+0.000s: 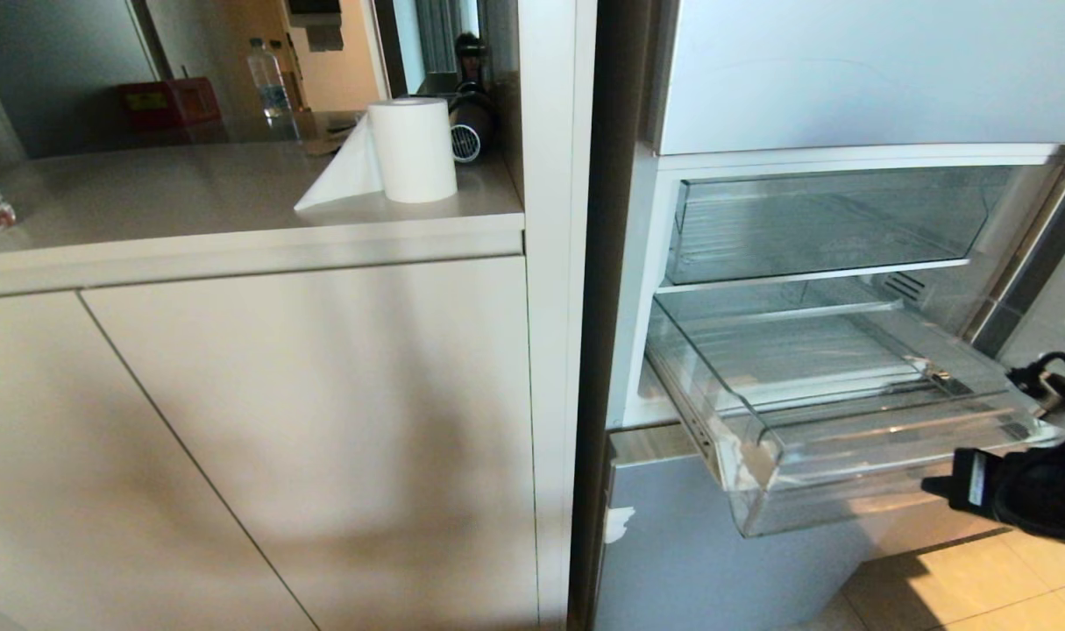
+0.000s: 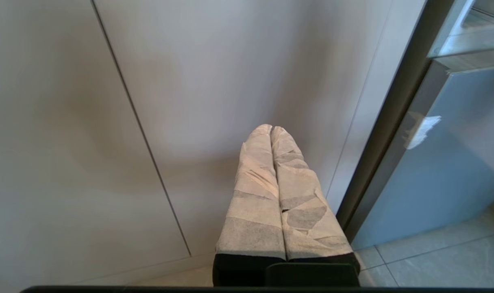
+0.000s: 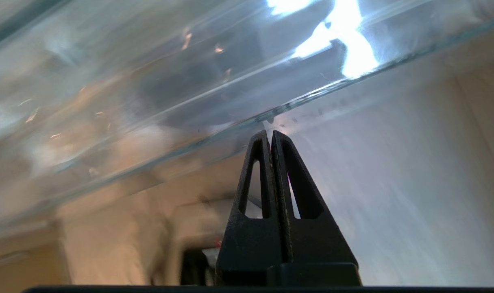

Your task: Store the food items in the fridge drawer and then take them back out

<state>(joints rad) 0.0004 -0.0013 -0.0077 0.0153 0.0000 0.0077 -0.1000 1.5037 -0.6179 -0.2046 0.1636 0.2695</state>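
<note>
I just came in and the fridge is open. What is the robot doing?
The fridge drawer is pulled out and looks empty; no food shows. The robot's right end effector, fingers shut and holding nothing, is right in front of the drawer's clear front wall. The left end effector is shut too, parked by the cabinet door.

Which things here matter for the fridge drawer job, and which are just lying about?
Job:
fridge drawer, pulled out, no food visible inside
right gripper, shut, at the drawer's front

Lying about:
paper towel roll
water bottle
left gripper, shut, parked by the cabinet
</note>
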